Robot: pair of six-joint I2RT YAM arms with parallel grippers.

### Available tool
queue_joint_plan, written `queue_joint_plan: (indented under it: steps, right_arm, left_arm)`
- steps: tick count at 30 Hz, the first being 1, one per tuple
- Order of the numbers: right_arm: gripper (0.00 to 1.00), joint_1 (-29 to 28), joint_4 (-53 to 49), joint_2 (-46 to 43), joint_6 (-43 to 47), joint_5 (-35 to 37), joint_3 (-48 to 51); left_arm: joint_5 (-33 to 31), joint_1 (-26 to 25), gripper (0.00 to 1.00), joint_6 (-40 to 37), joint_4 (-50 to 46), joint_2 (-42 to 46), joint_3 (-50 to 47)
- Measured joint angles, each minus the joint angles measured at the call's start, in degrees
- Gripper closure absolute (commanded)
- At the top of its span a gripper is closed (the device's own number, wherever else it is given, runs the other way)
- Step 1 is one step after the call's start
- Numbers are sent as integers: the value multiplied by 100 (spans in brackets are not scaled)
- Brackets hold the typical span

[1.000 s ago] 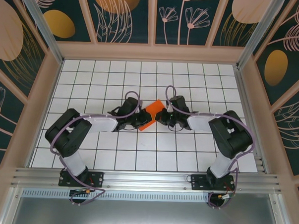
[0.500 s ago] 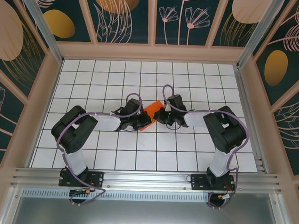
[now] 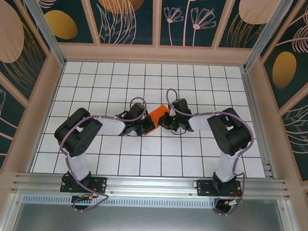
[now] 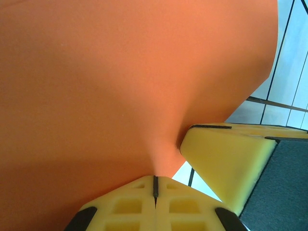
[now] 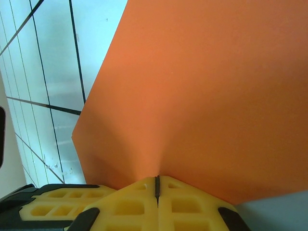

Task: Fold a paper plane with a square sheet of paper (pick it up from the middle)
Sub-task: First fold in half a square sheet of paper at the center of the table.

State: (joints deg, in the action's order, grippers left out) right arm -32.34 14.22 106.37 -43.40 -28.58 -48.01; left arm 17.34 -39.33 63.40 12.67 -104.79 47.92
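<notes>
From the top view, the paper (image 3: 157, 114) is near the middle of the white grid table (image 3: 94, 82), between the two tools. It stands as a diamond, with one corner pointing away from the arms. The left tool (image 3: 147, 126) meets its lower left side and the right tool (image 3: 166, 121) meets its right side. From here it is not possible to tell whether the paper touches the table.

In the left wrist view, the left tool (image 4: 155, 185) is fully closed. Its two yellow fingers (image 4: 125, 207) press together with just a thin dark line between them. The paper (image 4: 120, 72) comes out of this line and spreads upward over most of the picture, with a soft pucker at the grip. Just to the right, another yellow finger (image 4: 226, 159) touches the edge of the paper. The tiles of the table (image 4: 293, 62) show at the right side.

In the right wrist view, the right tool (image 5: 157, 185) is also fully closed, pinching the lower edge of the paper (image 5: 216, 96). The sheet rises from the grip and bends a little there. The table (image 5: 48, 72) is seen on the left, and a second yellow finger (image 5: 57, 202) is in the lower left corner, just beside the paper.
</notes>
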Motion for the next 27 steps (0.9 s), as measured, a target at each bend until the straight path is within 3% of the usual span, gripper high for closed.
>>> queue_joint_plan:
  steps: [16, 27]
  right_arm:
    - [100, 74, 2, 26, 153, -61, 0]
    - [100, 1054, -52, 118, 457, -293, -94]
  left_arm:
    - [-66, -2, 99, -7, -111, -22, 22]
    - [-87, -2, 99, 79, 24, -9, -68]
